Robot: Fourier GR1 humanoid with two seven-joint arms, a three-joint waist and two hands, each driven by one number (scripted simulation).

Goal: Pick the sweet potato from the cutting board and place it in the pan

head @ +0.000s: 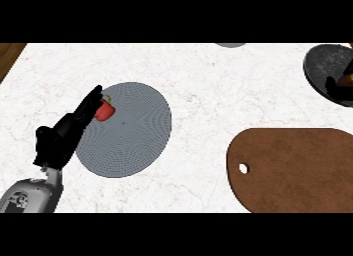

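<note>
**Sweet potato at the pan in the R hand, board bare**

From my seat, biggest first. The white marbled worktop (201,75) fills nearly the whole view, w/ a strip of wood showing past its far-left corner.

The brown cutting board (304,175) lies lower right. It runs off the right edge, and nothing lies on the part I can see.

A grey round plate (135,140) sits left of centre, well apart from the board.

The dark pan (323,62) is top right, cut off by the right edge.

The grey left forearm (31,196) comes up from the lower-left corner. The left robot hand (59,137) is stretched out flat, fingers straight and holding nothing. It lies along the plate's left rim w/ its fingertips pointing away from me.

The right robot hand (334,85) shows only in part, over the pan at the right edge. It's curled round the sweet potato (349,79), w/ black above and below the brown-orange lump. The potato is inside the pan's outline. I can't tell if it touches the pan's bottom.

A small red veg (104,111), prob. a pepper, sits on the plate's upper-left part, right against the left fingers. Can't tell whether they touch.

Smallest bits are the board's hang hole (243,168) near its left end and a grey sliver (231,44) at the worktop's far edge. No ID on that one.
</note>
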